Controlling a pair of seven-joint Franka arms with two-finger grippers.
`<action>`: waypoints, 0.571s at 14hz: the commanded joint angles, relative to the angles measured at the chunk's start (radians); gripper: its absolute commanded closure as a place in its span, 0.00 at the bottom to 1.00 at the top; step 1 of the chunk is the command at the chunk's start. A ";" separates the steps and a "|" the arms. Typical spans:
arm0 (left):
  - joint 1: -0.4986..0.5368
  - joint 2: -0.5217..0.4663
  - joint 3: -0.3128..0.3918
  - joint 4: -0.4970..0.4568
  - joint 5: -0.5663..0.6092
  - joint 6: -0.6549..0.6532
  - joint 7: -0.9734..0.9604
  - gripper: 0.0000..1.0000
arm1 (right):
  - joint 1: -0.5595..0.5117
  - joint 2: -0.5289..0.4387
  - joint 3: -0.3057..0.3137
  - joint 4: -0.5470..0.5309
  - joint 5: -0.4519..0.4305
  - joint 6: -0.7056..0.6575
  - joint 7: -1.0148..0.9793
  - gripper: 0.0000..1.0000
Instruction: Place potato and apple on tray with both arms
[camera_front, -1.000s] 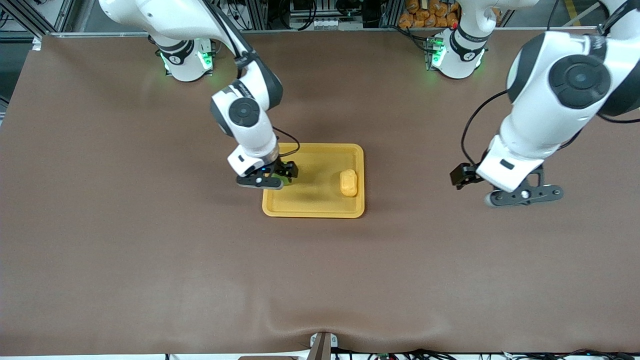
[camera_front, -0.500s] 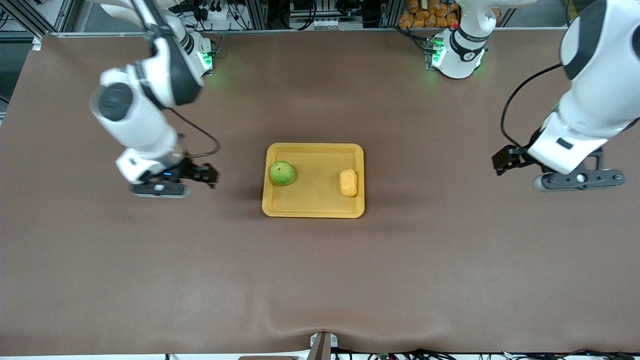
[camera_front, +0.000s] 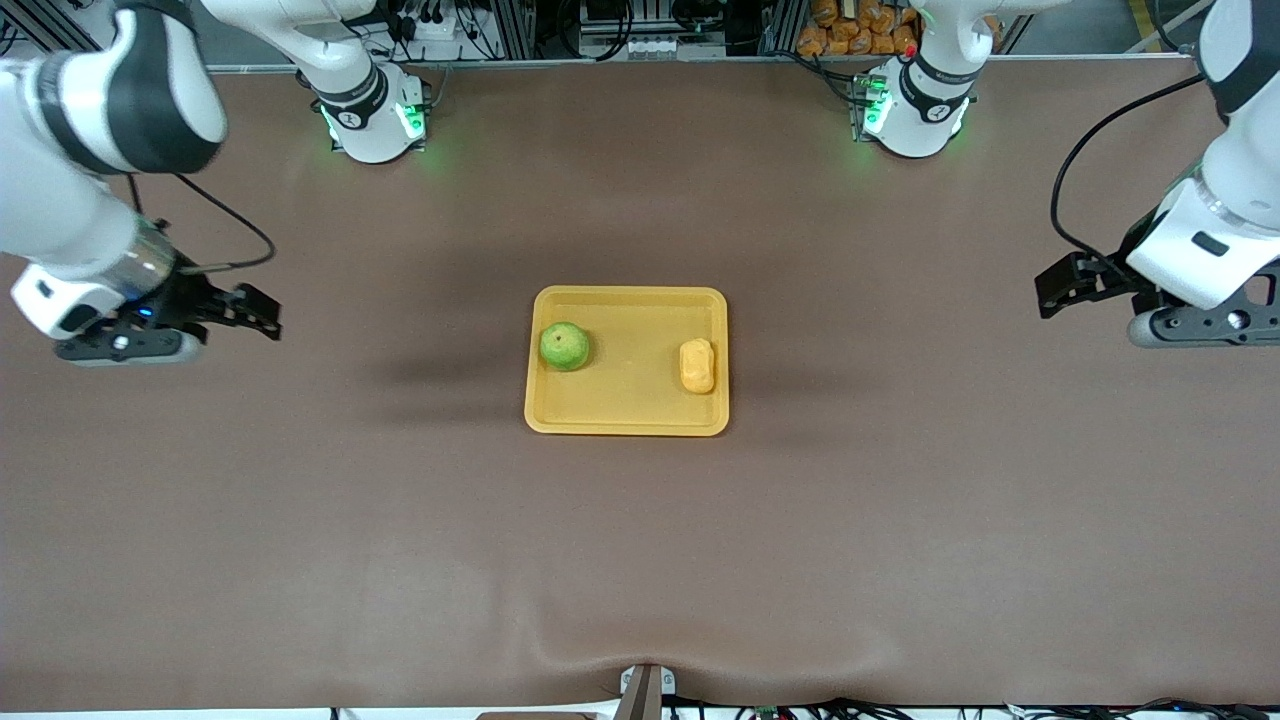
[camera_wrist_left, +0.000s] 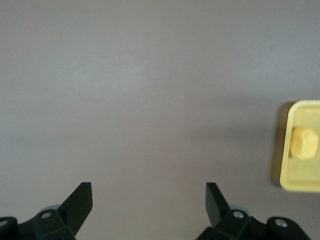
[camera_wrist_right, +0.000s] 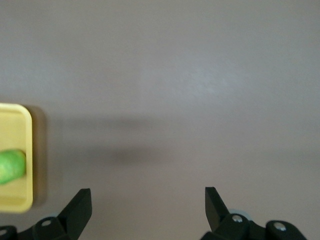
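Note:
The yellow-orange tray (camera_front: 630, 415) lies in the middle of the table. On it rests the green apple (camera_front: 564, 346), toward the right arm's end, and the yellow potato (camera_front: 697, 365), toward the left arm's end. My right gripper (camera_front: 125, 345) hangs open and empty over bare table, well off the tray. Its wrist view shows the open gripper (camera_wrist_right: 147, 195) with the tray's rim (camera_wrist_right: 28, 150) and the apple (camera_wrist_right: 11, 166) at the edge. My left gripper (camera_front: 1205, 325) is also open and empty over bare table. Past the open gripper (camera_wrist_left: 148, 192), its wrist view catches the tray (camera_wrist_left: 286, 150) and potato (camera_wrist_left: 304, 142).
A brown mat covers the table and bulges in a low wrinkle (camera_front: 640, 655) at the edge nearest the front camera. The two arm bases (camera_front: 370, 120) (camera_front: 915, 110) stand along the farthest edge. Cables and racks lie past that edge.
The right gripper has drawn away from the tray toward its own end of the table, uncovering the apple on the tray. The left gripper has also drifted farther from the tray.

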 joint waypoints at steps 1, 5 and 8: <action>0.025 -0.055 -0.006 -0.024 -0.024 -0.052 0.088 0.00 | -0.052 -0.009 0.019 0.119 0.019 -0.152 -0.036 0.00; 0.040 -0.136 -0.006 -0.097 -0.058 -0.067 0.114 0.00 | -0.100 -0.012 0.014 0.245 0.019 -0.322 -0.090 0.00; 0.031 -0.180 0.001 -0.128 -0.062 -0.078 0.124 0.00 | -0.083 -0.061 0.002 0.244 0.019 -0.359 -0.084 0.00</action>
